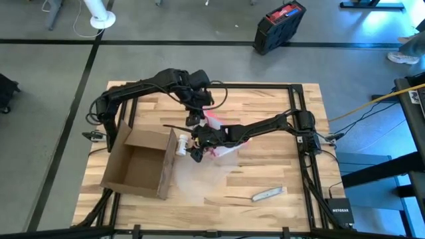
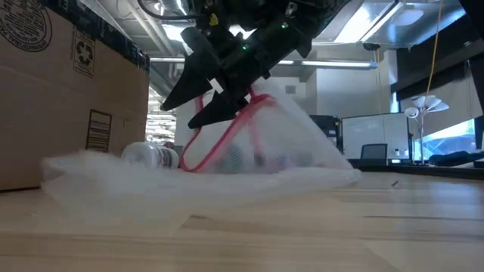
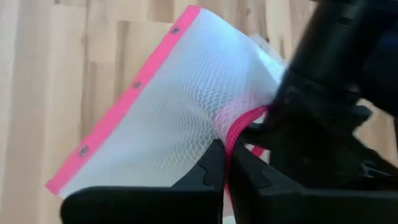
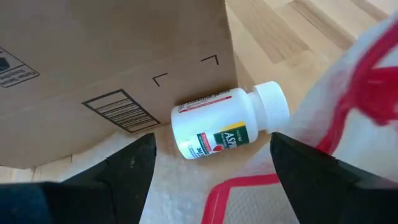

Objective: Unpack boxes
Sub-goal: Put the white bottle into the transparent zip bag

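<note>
The brown cardboard box lies open on the table's left part; its outer wall with a barcode label takes up the upper left of the right wrist view. A white pill bottle lies on its side against that wall, on a thin cloudy sheet. My right gripper hovers open over the bottle, one finger on either side, apart from it. A clear mesh pouch with a pink-red edge sits just right of the bottle. My left gripper is shut on the pouch from the far side. My left gripper pinches the pouch's pink-red zipper edge between its two fingers, coming from above and the far side. That edge is raised into a peak; the pouch's lower part rests on the cloudy sheet.
A pale flat strip lies near the table's near-right part. The black frame rails run along the table's edges. A black and red case stands on the floor beyond the far edge. Both grippers work close together at the table's middle.
</note>
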You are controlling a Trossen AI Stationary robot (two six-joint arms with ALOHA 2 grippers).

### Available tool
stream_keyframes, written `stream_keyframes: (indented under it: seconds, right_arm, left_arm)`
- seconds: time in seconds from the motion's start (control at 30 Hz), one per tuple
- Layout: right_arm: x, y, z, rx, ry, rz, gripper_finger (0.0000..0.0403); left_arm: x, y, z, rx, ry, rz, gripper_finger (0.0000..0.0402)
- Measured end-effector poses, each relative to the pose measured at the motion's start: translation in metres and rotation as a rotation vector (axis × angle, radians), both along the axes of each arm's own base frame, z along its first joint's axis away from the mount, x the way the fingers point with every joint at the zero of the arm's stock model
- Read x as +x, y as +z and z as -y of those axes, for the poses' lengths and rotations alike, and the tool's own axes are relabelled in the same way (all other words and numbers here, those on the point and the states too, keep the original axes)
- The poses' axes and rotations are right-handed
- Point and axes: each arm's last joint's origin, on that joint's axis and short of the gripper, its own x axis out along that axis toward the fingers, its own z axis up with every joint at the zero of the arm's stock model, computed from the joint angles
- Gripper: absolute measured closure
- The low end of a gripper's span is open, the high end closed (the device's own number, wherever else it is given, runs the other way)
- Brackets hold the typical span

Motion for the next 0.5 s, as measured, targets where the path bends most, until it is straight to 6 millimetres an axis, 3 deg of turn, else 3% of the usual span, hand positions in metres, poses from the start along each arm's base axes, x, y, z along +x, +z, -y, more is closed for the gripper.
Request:
stream_keyframes:
  seconds: [0.2, 0.5]
  right_arm:
    - [0.0, 0.0, 0.0, -0.065, 0.048, -0.005, 0.0095]
    - [0.008, -0.023, -0.002, -0.172, 0.204, -0.003, 0.0095]
  left_arm:
    - [-0.004, -0.001, -0.006, -0.004, 0.023, -0.022, 0.0401]
    - [-0.015, -0.004, -0.016, 0.026, 0.042, -0.106, 0.0401]
